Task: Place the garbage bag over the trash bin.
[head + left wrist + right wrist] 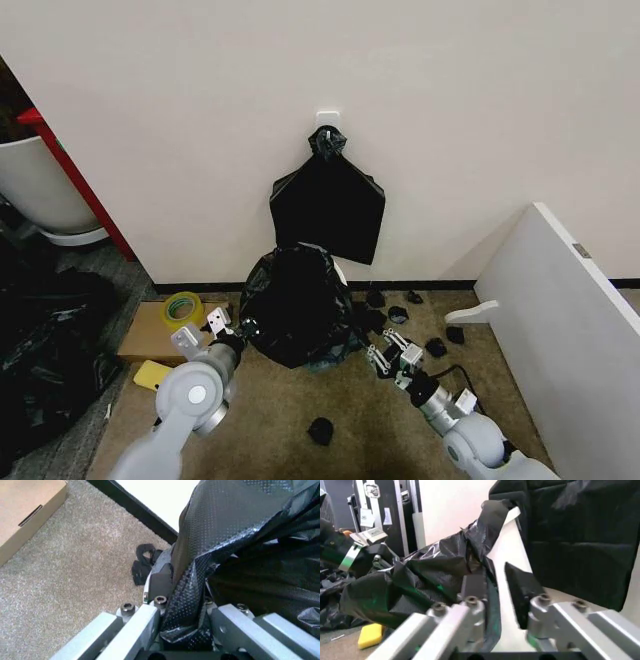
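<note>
Left end effector [182,630] first: its two grey fingers are pinched down on a fold of the thin, glossy black garbage bag [295,305], film bunched right between them in the left wrist view. In the head view it sits at about nine o'clock of the bag.

Over to the right end effector [495,592]: fingers parted a moderate way, one dark pad lying against the bag's hem, the other pad clear on the far side of the bare white bin rim, nothing clamped that I can see. From the head it is at roughly four o'clock of the bag [395,355].

The bag itself is draped as a dark mound over the round white plastic trash bin [512,543], which stands on the carpet floor against the wall; a strip of white rim peeks out on the right-hand side at two o'clock.

My read: the left side is on, the right side is not seated. To do it well, get a firm bite on that loose hem, lift it up and outward past the rim before pulling down, and keep the left hold steady so the film doesn't slide off.

Beyond, a flat black pentagon-shaped bag bundle [328,205] hangs on the wall at twelve o'clock, and a roll of yellow tape [183,309] lies at nine.
</note>
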You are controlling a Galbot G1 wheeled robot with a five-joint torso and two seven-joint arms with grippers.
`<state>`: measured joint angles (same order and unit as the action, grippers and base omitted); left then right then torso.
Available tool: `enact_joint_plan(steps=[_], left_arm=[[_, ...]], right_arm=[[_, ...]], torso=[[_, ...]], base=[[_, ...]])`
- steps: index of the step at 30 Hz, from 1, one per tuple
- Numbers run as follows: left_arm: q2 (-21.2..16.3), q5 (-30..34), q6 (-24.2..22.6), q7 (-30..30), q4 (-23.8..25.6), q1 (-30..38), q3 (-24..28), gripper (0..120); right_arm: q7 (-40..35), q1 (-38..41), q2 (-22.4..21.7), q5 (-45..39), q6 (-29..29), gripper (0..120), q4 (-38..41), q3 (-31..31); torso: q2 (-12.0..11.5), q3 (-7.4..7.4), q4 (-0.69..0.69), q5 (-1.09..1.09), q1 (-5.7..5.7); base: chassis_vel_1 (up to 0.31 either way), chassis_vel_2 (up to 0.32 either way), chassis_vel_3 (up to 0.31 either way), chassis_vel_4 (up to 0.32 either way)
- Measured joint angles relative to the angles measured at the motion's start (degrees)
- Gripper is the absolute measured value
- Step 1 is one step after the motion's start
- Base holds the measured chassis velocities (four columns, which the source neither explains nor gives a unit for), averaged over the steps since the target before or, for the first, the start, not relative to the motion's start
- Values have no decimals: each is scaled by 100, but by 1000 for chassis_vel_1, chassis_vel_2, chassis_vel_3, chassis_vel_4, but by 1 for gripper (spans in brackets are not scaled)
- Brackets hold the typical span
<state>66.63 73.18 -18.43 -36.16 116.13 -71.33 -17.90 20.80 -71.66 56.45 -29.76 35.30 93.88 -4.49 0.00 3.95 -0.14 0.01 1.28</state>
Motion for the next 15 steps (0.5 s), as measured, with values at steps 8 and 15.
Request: enact_joint_plan(steps=[8, 15], left_arm=[[0, -4, 0, 0, 18, -1, 3, 0], [-8, 1, -4, -3, 83, -21, 10, 0]], right_arm=[[80, 8, 23, -61, -13, 0, -42, -8], [-761, -81, 38, 61, -400, 0, 34, 16]], torso=[[0, 0, 0, 0, 0], [0, 0, 0, 0, 0]], base=[[0, 0, 0, 0], [0, 0, 0, 0]])
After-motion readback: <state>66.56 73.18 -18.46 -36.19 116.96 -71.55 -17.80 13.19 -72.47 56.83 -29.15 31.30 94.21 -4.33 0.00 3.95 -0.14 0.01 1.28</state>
